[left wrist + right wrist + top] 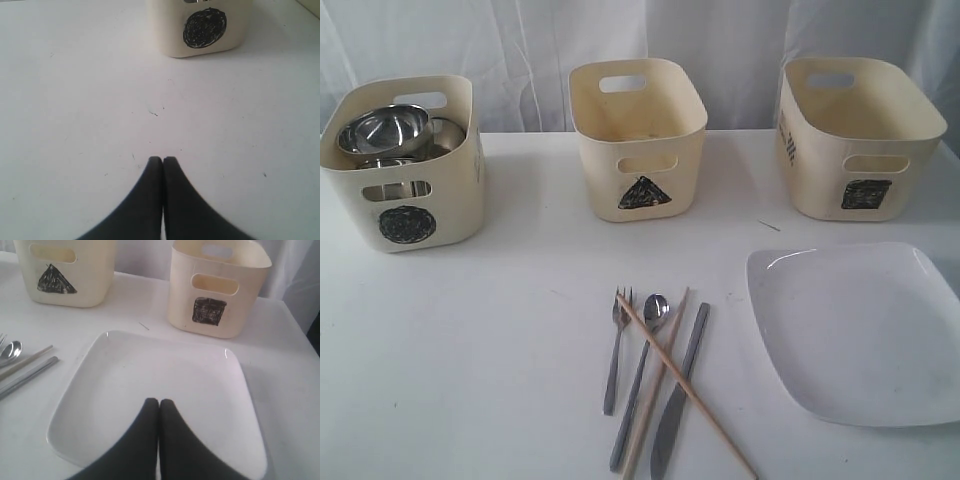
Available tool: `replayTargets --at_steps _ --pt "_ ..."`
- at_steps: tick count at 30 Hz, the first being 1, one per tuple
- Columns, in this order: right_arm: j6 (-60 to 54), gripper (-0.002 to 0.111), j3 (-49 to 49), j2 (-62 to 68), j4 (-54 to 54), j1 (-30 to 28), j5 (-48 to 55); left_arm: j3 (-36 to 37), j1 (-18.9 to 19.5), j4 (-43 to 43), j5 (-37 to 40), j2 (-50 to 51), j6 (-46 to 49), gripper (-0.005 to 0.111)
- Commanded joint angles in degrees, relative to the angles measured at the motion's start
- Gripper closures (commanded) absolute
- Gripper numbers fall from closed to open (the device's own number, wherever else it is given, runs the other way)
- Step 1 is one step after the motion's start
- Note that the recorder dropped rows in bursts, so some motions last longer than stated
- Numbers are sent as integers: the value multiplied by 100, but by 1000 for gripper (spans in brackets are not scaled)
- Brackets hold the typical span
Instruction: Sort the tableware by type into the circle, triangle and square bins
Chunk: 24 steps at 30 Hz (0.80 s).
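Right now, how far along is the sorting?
Done: steel bowls sit in the circle bin. In hand: nothing; left gripper and right gripper are shut and empty, the right over the white plate. Left: fork, spoon, knife and chopsticks lie on the table near the triangle bin; the plate is outside the square bin.

Hand-drawn black signs (one per bin front) — circle (406, 224), triangle (642, 193), square (866, 194)

Staged lab setup, white table (470, 350), white curtain backdrop (520, 40), marker-labelled bins (638, 150)
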Motion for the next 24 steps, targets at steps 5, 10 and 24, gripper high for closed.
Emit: replayTargets --at_steps 5,10,24 --pt "1253 108 11 -33 361 -2 -3409 8 11 -42 10 -29 33 106" --pt "1309 108 11 -33 404 -2 -6203 8 11 -42 10 -29 33 106" --pt "1316 108 -3790 2923 35 -2 -5843 8 11 -42 10 -29 33 106"
